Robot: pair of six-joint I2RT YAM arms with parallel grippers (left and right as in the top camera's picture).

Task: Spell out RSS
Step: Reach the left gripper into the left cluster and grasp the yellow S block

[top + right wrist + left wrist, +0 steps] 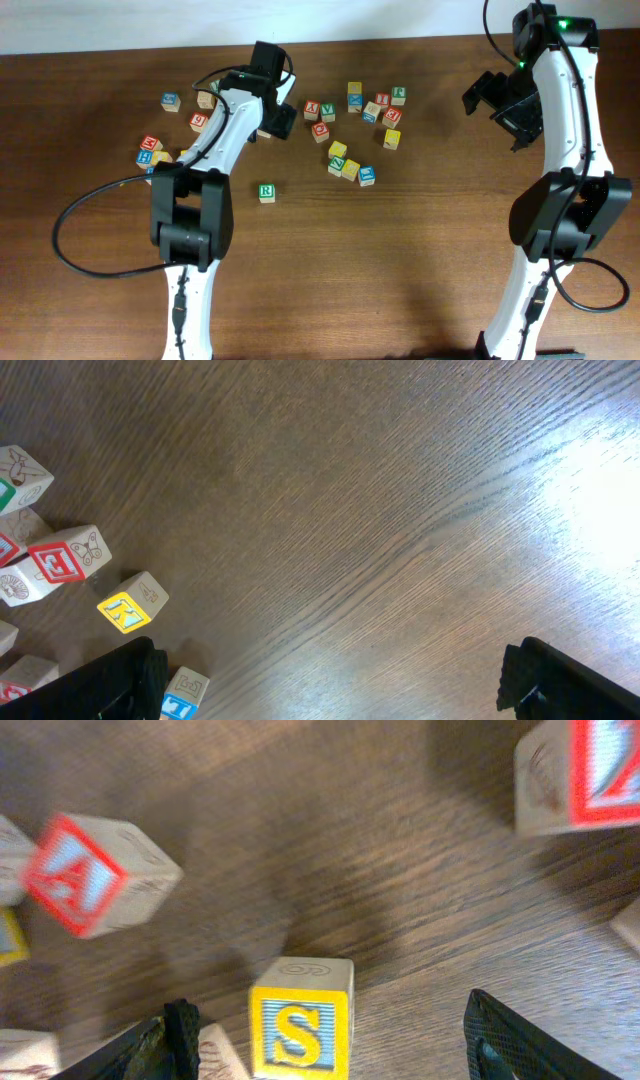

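Cubes of pale wood (95,875) lie near the yellow S cube (300,1030) on grained worktop (380,850); my left jaws are released astride it, right jaws also released.

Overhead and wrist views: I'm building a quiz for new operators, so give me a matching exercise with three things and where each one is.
Things:
1. R cube
2. S cube
3. right gripper

Places:
A. open above bare table, holding nothing
B. alone, apart from the scattered cubes
C. on the wood, inside the open left gripper

Pairs: 1-B, 2-C, 3-A.
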